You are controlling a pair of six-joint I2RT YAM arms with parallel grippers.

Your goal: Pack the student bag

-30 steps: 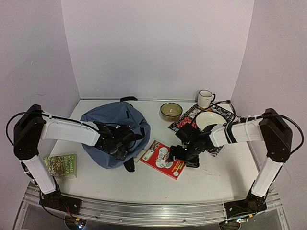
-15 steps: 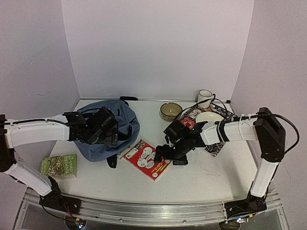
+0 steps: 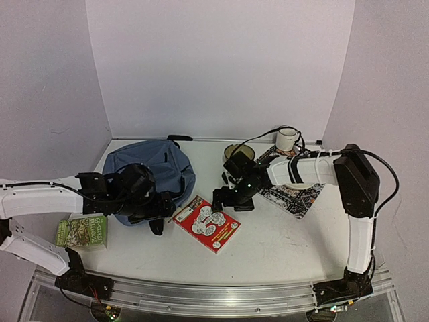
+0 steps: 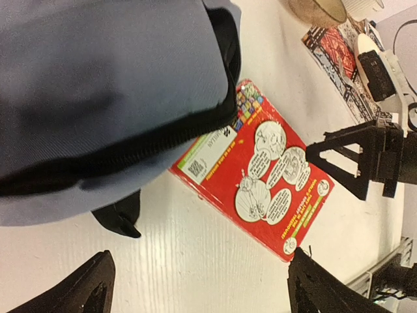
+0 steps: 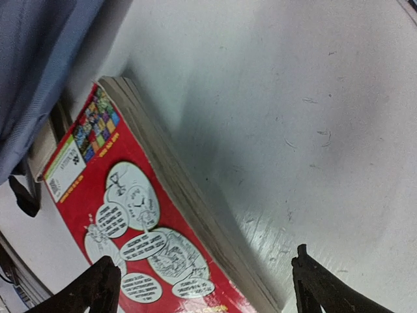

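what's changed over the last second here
The student bag and the red comic book both slid left. The right fingers followed, then drew off toward the far side; the left fingers dropped to the bag's near edge. Both stand open, gripping nothing. The green book, bowl and mug stayed put.

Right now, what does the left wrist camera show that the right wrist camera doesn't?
Only the left wrist view shows the tan bowl, the patterned mat and the right arm. Only the right wrist view shows the red book's page edges. Both show that book at the blue backpack's edge, on the white table.
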